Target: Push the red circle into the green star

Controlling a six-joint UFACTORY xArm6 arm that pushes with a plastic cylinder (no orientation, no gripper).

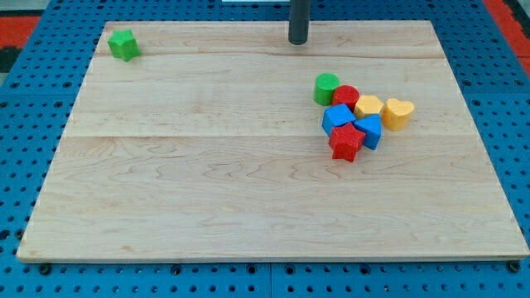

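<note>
my tip (298,40) is seen bare, touching nothing, up and to the left of the red circle (346,96) in the view; the green star (124,45) lies far left.

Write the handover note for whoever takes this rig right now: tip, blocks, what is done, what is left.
My tip sits near the view's top edge of the board, touching no block.
The red circle is in the cluster at the view's right, packed against the green circle, a blue block and a yellow block.
The green star stands alone in the view's top-left corner.
Done: nothing visible. Left: work the red circle out of the cluster and push it across to the star.
</note>
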